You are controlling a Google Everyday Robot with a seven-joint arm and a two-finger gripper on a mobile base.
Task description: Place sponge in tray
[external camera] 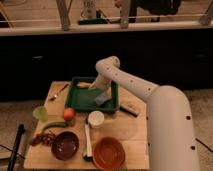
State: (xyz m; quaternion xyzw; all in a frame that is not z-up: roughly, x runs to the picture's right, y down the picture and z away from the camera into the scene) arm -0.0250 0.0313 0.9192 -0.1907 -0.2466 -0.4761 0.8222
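The dark green tray (82, 101) lies at the back middle of the wooden table. The small blue-grey sponge (101, 99) sits at the tray's right side, low over or on the tray floor; I cannot tell which. My gripper (101, 91) hangs over the tray from the white arm that reaches in from the right, directly above the sponge. A yellowish item (84, 85) lies at the tray's back edge.
A dark brown block with a light top (130, 108) lies right of the tray. A white cup (95, 119), an orange fruit (69, 114), a green cup (40, 113), a brown bowl (65, 145), an orange bowl (108, 153), a spoon (58, 93) and a white-handled utensil (88, 140) are on the table.
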